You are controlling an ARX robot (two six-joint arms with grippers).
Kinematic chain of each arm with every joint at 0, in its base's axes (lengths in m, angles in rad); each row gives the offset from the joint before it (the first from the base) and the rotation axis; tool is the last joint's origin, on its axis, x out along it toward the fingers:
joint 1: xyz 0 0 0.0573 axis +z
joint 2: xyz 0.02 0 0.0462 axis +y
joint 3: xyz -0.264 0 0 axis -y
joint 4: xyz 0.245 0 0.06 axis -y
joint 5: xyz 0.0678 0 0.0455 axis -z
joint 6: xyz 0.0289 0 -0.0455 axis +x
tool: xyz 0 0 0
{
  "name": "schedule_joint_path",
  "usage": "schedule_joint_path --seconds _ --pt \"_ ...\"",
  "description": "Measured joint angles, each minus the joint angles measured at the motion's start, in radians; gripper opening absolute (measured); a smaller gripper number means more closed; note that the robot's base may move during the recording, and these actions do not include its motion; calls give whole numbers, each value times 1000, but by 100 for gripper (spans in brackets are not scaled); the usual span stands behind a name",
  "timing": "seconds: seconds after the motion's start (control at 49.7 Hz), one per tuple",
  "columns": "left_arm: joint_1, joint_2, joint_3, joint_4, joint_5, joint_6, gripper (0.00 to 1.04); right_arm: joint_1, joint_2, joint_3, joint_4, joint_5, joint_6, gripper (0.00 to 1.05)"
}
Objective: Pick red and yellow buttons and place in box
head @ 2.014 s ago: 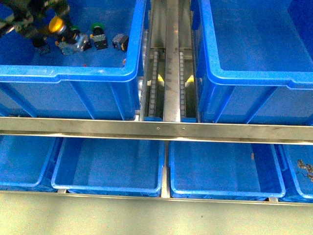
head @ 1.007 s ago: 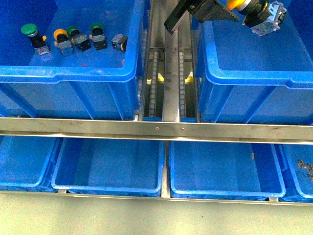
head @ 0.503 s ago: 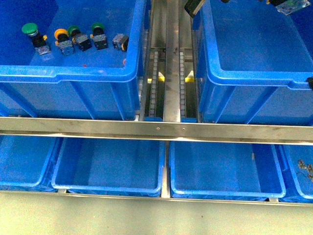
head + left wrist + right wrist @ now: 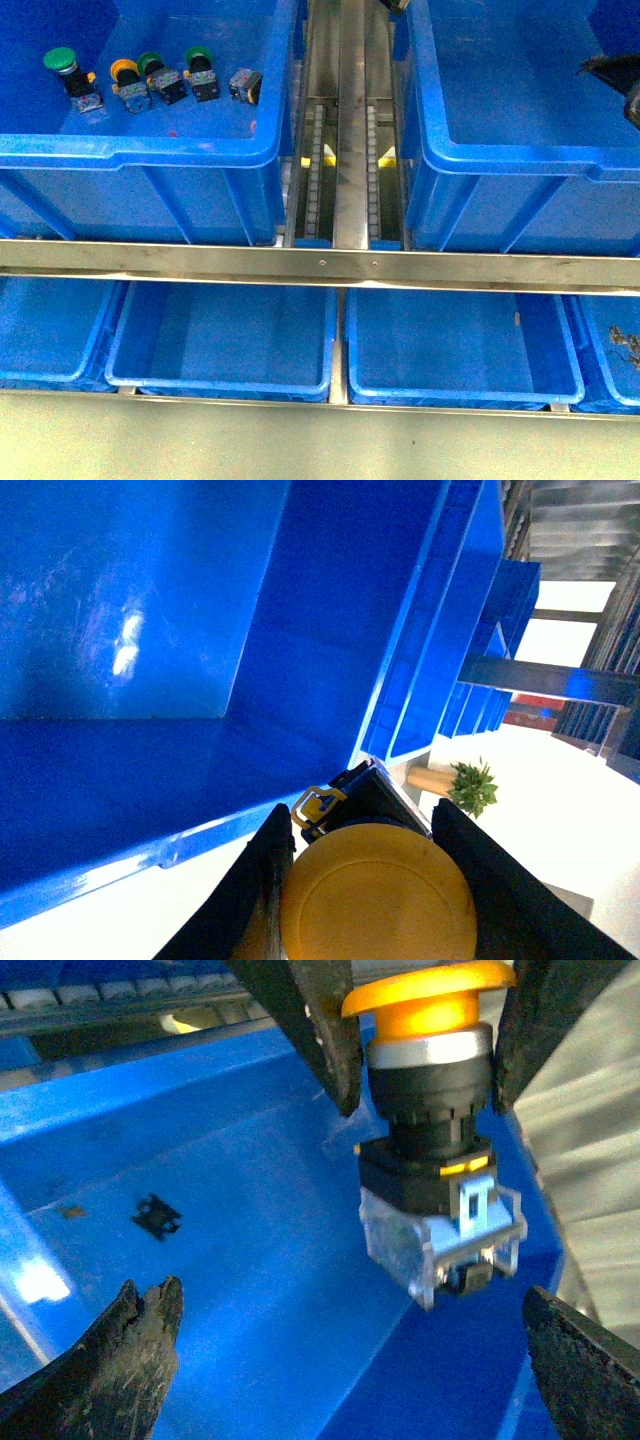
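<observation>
The left claw has carried the yellow-capped push button, black-bodied with a clear plastic base, past the front view's top edge at about 1 o'clock. A second ago it hung in plain sight there, over the large deep bright-blue plastic box. Both wrist views show this claw pinching the button by its cap between two black fingers. The box's smooth floor lies behind the button, which has not been let go.

The right claw has meanwhile come in at the front view's 2 o'clock edge. Its fingers are spread wide with nothing between them, and the button hangs just beyond.

I judge that handing the button to the right claw is the step in hand. In the other blue plastic crate, at 10 o'clock, a second yellow-capped button waits among three green-capped buttons. No red one shows.
</observation>
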Motion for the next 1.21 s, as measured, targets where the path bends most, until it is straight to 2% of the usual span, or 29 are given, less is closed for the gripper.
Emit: schedule_joint_path --seconds 0.242,0.685,0.866,1.007,1.087,1.208 --pt "5 -43 -61 39 13 -17 34 0 137 119 79 -3 -179 98" --pt "13 -58 -80 64 28 -21 34 4 140 107 128 8 -226 98" --pt "6 -58 -80 59 27 -21 34 2 126 94 142 3 -228 64" --pt "1 -58 -80 56 27 -21 34 -4 118 85 146 0 -229 45" --pt "-2 -58 -80 55 24 -20 34 -8 113 80 149 -2 -228 38" --pt "-5 -58 -80 55 22 -15 34 -14 106 73 151 -11 -228 36"
